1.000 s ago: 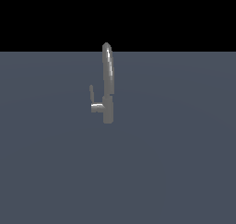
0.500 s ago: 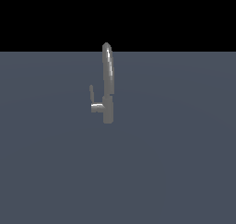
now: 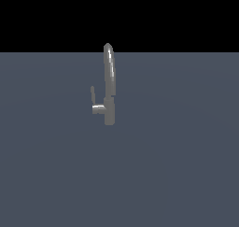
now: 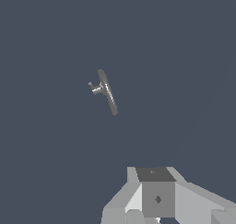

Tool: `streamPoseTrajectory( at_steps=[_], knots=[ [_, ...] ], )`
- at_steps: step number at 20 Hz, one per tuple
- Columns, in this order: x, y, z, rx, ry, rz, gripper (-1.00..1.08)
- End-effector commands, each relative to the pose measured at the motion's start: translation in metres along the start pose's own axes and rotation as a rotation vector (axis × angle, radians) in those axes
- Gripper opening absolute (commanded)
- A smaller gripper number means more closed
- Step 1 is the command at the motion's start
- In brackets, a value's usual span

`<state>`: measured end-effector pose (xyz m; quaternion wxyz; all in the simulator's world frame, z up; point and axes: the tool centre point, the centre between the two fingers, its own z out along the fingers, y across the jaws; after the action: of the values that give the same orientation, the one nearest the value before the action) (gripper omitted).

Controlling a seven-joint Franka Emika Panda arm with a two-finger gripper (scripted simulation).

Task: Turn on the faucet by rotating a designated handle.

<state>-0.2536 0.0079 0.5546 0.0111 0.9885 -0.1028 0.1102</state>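
I see a flat grey-blue surface (image 3: 177,174) under black background; the faucet (image 3: 109,88) stands centre frame, handle (image 3: 93,94) on its left. My gripper (image 4: 158,218) is cropped, fingers unreadable.

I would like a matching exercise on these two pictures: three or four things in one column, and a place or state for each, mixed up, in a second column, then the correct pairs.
Things:
1. spout
2. handle
3. gripper
4. floor

Places or states:
A. flat blue-grey surface that the faucet stands on
B. only in the wrist view, far from the faucet
C. tall arched part, rising highest
D. short thin lever, upright at the end of the side stub, on the exterior view's left

Pairs: 1-C, 2-D, 3-B, 4-A
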Motion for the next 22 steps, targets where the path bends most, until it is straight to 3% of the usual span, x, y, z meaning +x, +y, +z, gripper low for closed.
streamPoseTrajectory(
  at_steps=[1, 12, 22],
  knots=[
    [0.000, -0.013, -0.015, -0.008, 0.053, 0.052, -1.00],
    [0.000, -0.095, -0.058, -0.066, 0.293, 0.293, -1.00],
    [0.018, -0.180, -0.038, -0.137, 0.459, 0.480, -1.00]
  ],
)
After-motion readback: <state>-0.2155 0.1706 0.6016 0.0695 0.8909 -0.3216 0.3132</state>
